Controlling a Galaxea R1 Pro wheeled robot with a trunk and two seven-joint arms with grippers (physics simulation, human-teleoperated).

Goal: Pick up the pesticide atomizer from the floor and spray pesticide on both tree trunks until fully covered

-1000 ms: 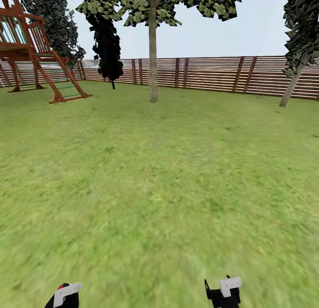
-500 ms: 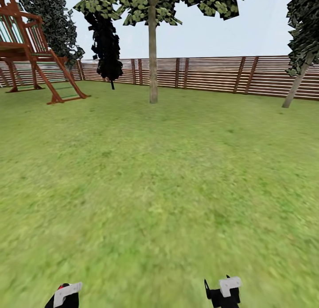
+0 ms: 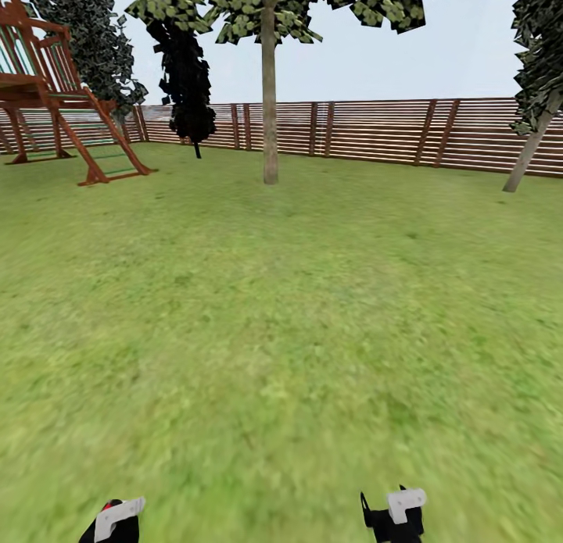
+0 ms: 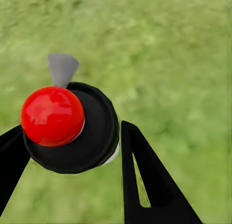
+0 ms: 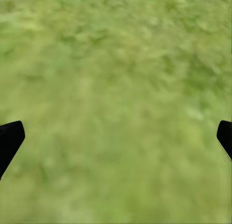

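1. left gripper (image 4: 72, 146): fingers (image 4: 145, 180) closed around the pesticide atomizer (image 4: 70, 127), a black round body with a red cap and a grey nozzle. the task's tool is in hand, off the floor. in the head view this gripper (image 3: 117, 519) sits at 7 o'clock, low and tucked in, judged a carrying posture for travel.
2. right gripper (image 5: 116, 137): fingers (image 5: 9, 139) spread wide, nothing between them, only grass beneath. in the head view it (image 3: 395, 516) sits at 5 o'clock, idle.
3. tree (image 3: 269, 82): straight bare tree trunk (image 3: 270, 113) at 12 o'clock, well apart from the robot across the lawn (image 3: 281, 332), near the slat fence (image 3: 375, 133).
4. second leaning trunk (image 3: 532, 148) at 2 o'clock by the fence; which tree it is cannot be settled.
5. play frame (image 3: 55, 98) at 10 o'clock, dark conifer (image 3: 188, 82) at 11 o'clock: not targets.
6. judgement: pickup done, spraying not begun; the approach to the trunk comes next.
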